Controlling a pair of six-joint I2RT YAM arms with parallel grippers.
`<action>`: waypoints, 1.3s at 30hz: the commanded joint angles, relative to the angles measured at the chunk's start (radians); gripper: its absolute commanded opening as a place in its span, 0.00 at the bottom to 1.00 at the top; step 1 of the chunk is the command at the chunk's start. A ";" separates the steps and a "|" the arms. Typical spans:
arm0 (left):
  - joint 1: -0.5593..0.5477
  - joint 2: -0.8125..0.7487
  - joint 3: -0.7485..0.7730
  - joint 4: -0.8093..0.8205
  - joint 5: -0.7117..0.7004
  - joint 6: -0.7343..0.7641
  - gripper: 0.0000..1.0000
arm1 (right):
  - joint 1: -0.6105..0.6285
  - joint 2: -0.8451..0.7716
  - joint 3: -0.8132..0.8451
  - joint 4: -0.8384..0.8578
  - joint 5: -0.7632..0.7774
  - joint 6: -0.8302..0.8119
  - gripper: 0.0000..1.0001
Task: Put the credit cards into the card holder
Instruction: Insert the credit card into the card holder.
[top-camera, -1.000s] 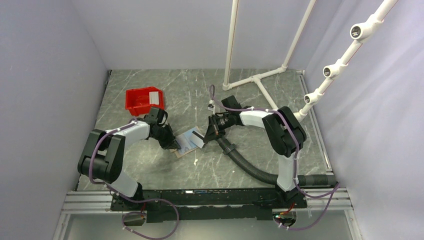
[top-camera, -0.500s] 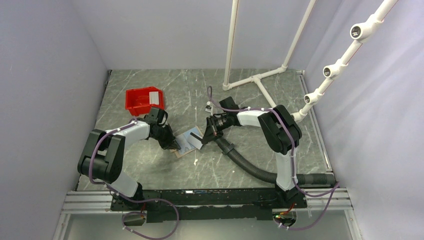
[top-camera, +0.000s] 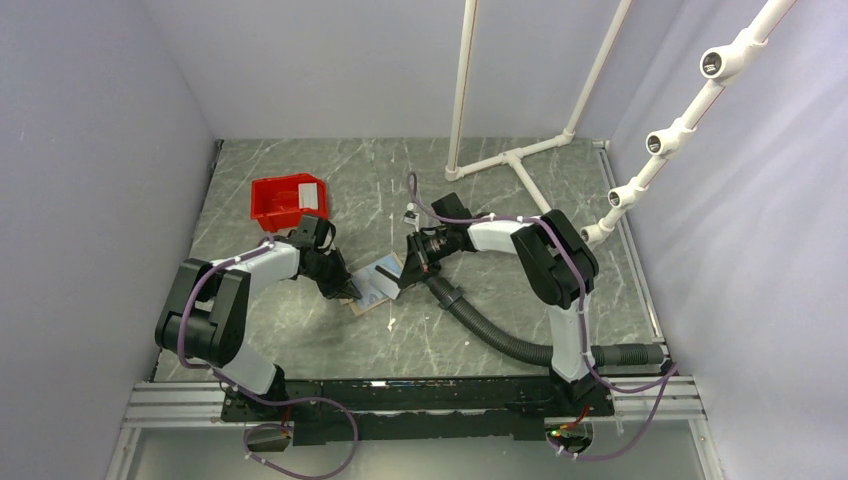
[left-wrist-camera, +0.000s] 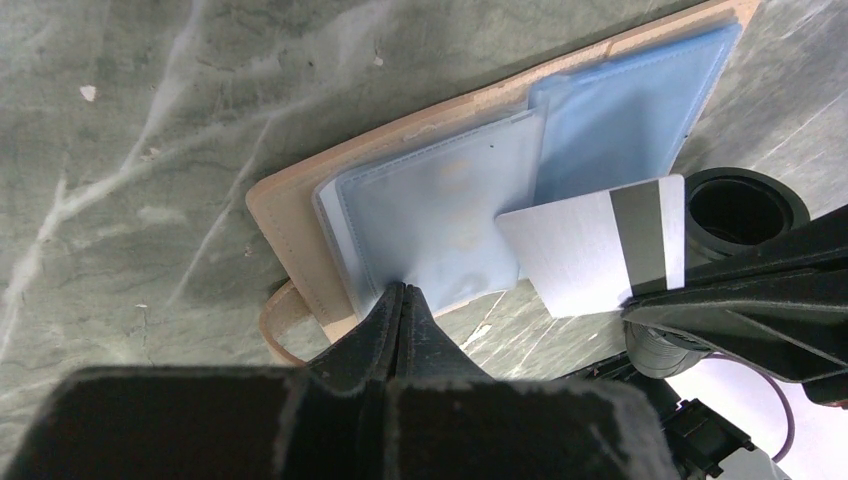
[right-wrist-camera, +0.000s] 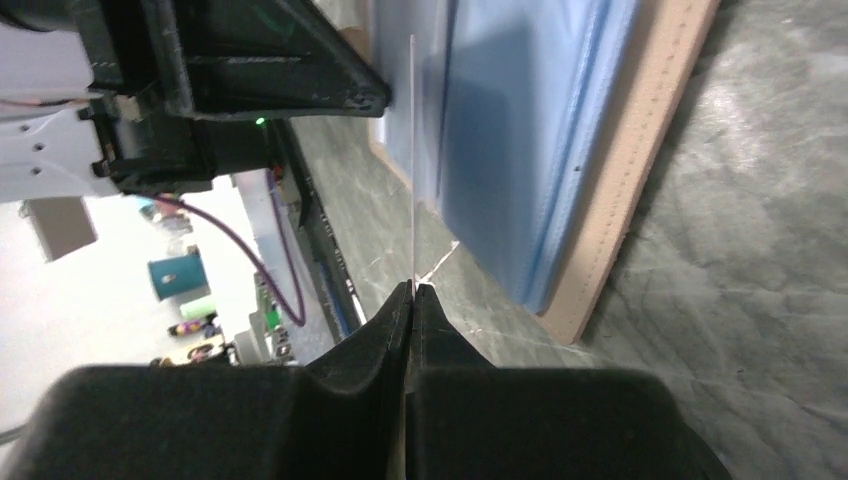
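Slip risk starts at my right claw (right-wrist-camera: 412, 290), clamped shut on the whitish card (left-wrist-camera: 590, 245): gripped by one edge, it may miss the clear sleeve (left-wrist-camera: 430, 200) and skid over. My left claw (left-wrist-camera: 403, 297), closed, tips on that sleeve's edge, steadies the tan card holder (left-wrist-camera: 290, 215) lying open on the table (left-wrist-camera: 130, 130); if it slides, the mouth shifts. No writing readable, only the card's dark stripe (left-wrist-camera: 640, 235)
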 joint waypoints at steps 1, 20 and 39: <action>-0.002 0.004 -0.026 -0.058 -0.105 0.023 0.00 | 0.005 -0.023 0.021 -0.101 0.254 -0.075 0.00; -0.002 -0.001 -0.033 -0.062 -0.115 0.030 0.00 | 0.061 -0.200 0.063 -0.173 0.258 -0.118 0.00; -0.002 0.010 -0.031 -0.056 -0.117 0.040 0.00 | 0.053 -0.048 0.104 -0.175 0.222 -0.115 0.00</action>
